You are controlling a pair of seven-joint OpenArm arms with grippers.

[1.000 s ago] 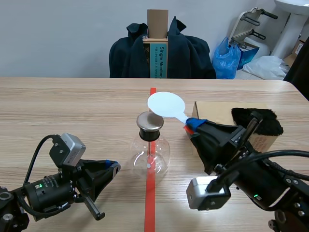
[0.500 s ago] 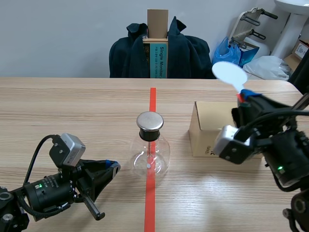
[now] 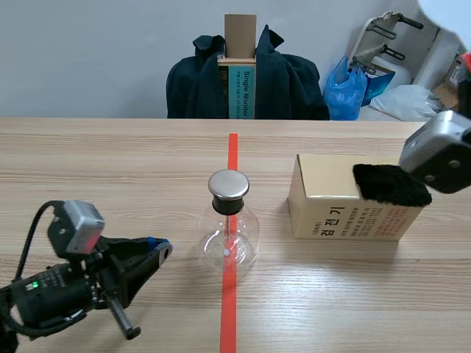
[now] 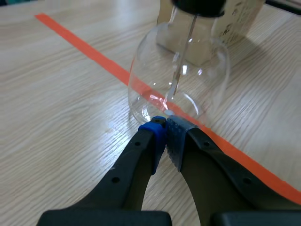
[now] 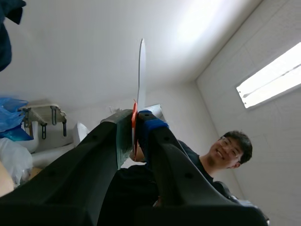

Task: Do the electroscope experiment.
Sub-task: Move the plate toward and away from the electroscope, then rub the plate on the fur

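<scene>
A round glass flask electroscope [image 3: 229,229] with a metal cap [image 3: 229,185] stands on the red tape line at the table's middle. My left gripper [image 3: 160,248] is held a little above the table to its left, shut on nothing. In the left wrist view its fingertips [image 4: 165,134] meet just short of the flask [image 4: 178,77]. My right arm [image 3: 440,151] is raised at the right edge. My right gripper [image 5: 134,128] is shut on the red handle of a thin white paddle [image 5: 141,70], seen edge-on. Its white disc [image 3: 450,13] shows in the top right corner.
A cardboard box [image 3: 344,213] stands right of the flask, with a black fur cloth [image 3: 391,185] on its top. A chair draped with a dark coat [image 3: 246,81] is behind the table. The right wrist view shows the ceiling, a light [image 5: 268,75] and a person [image 5: 225,155].
My right arm has lifted the white paddle from just above the flask's cap up and to the right, past the box. The left arm has drawn back slightly to the left.
</scene>
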